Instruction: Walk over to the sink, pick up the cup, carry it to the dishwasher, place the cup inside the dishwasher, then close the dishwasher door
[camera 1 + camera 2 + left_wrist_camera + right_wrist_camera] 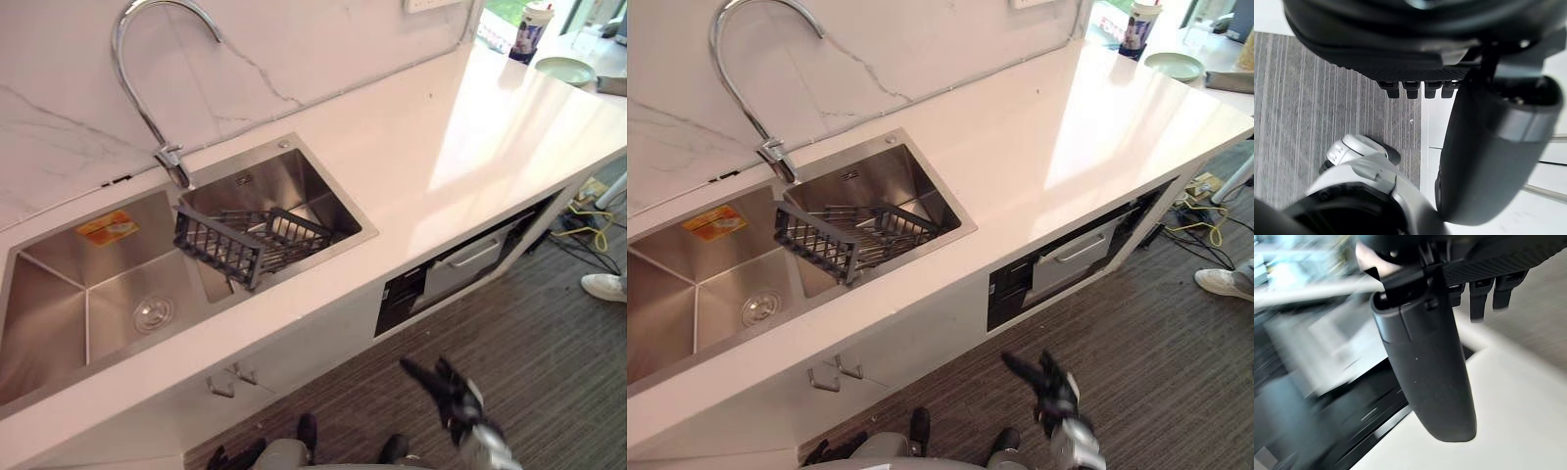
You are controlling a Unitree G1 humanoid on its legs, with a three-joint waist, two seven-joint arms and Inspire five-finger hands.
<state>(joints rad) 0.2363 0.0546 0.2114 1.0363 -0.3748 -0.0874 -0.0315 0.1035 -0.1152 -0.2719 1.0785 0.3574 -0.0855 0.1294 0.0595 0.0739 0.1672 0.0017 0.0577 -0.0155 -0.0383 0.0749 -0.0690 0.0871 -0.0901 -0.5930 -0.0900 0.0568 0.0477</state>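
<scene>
Two-basin sink (pixel 49 304) | dark wire basket (pixel 223 247) tilted in right basin

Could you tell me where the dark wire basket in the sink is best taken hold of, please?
Probably the top rim of the tall wall of the wire basket, the one facing the left basin, with the right robot hand coming from above. The basket lies tilted in the right basin of the sink, so that rim stands highest and clear; the faucet crowds the back.
</scene>
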